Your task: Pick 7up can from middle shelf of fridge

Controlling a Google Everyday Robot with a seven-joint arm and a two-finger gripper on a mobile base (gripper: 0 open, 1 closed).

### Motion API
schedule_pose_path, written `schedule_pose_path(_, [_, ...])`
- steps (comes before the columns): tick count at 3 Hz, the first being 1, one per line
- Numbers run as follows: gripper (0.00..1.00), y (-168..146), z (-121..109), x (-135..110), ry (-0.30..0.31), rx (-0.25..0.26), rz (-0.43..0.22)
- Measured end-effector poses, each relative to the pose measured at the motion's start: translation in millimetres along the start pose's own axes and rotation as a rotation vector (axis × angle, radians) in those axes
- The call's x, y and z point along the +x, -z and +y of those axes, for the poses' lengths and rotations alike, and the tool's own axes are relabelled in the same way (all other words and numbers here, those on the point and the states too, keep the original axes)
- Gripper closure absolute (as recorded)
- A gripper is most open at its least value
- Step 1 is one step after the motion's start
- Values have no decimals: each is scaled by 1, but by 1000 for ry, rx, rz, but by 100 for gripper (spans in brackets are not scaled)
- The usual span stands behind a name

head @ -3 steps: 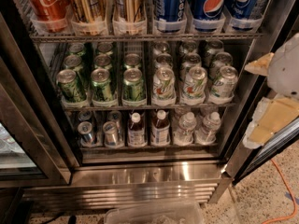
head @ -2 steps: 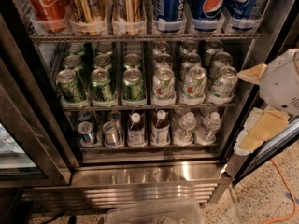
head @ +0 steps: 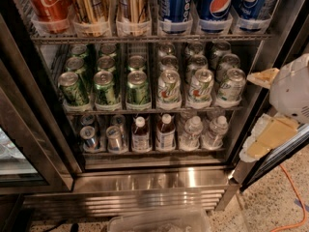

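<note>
On the top rack of the fridge [head: 145,180], at far left, a red can [head: 48,1] carried part of the white Coca-Cola script. Next to it stood smooth gold cans [head: 87,4], and further right blue Pepsi cans [head: 217,1] with the round red, white and blue logo. Below, the middle shelf [head: 145,111], a thin wire rack with clear plastic lane trays, held dark green cans [head: 105,87] in its three left lanes and pale cans in its three right lanes. The 7up can [head: 231,85] stood upright at the front of the rightmost lane. It was slim and silver-white, with a shiny pull-tab top and green lettering too blurred to read. Like cans stood just beside it on the left and behind it. On the lowest rack, small silver cans [head: 89,137] came first, then dark bottles [head: 165,132] with white caps, then clear water bottles [head: 190,132]. Under that ran the ribbed steel base [head: 145,199]. At far right, just outside the fridge frame and level with the middle shelf, hung the gripper [head: 248,115]. It had a white body, and its yellowish fingers [head: 263,77] were spread apart, holding nothing and not touching the can.
</note>
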State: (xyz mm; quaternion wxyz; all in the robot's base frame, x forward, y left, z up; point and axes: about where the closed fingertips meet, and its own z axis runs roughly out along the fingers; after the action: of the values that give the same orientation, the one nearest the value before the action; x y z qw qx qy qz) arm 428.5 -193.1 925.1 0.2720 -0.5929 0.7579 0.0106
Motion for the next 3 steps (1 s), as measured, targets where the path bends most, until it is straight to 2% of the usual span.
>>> schedule_pose_path(1, [0, -23, 7, 3, -54, 29, -55])
schedule_pose_path(3, [0, -61, 4, -7, -118, 137, -141])
